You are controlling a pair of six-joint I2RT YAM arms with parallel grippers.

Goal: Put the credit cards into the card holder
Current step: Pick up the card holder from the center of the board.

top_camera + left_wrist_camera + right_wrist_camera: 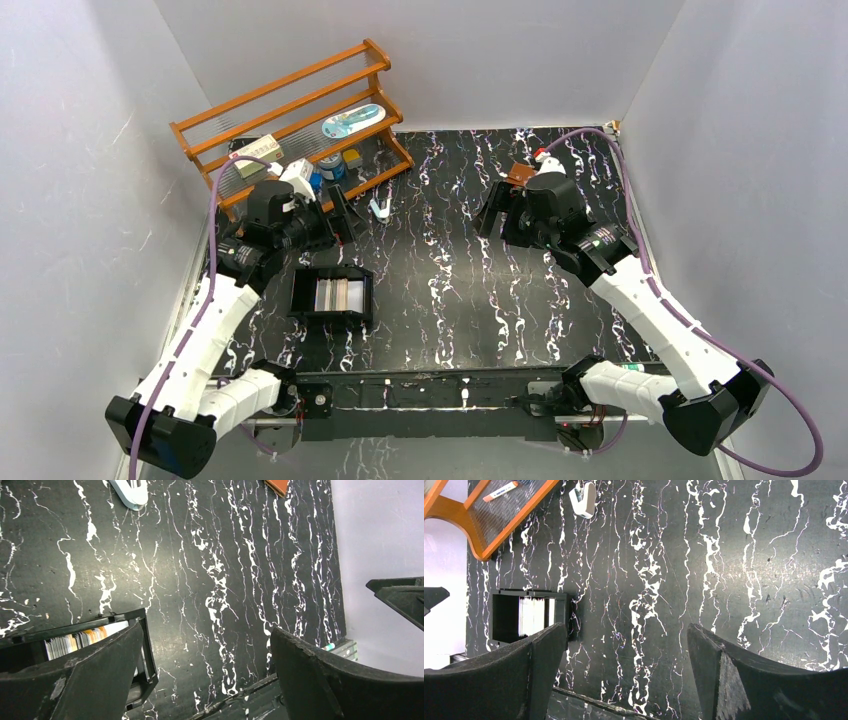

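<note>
The job has not started yet, I think. The credit cards (337, 295) all stand in the black tray (300, 296) on the worktop (440, 300). The brown card holder (519, 175) lies well apart, just behind the right claw (624, 630). That claw and the left claw (205, 632) are spread wide, holding nothing.

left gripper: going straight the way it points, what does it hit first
Probably the bare table: only marbled surface shows between the open fingers of the left gripper. The black tray of credit cards sits to one side.
</note>
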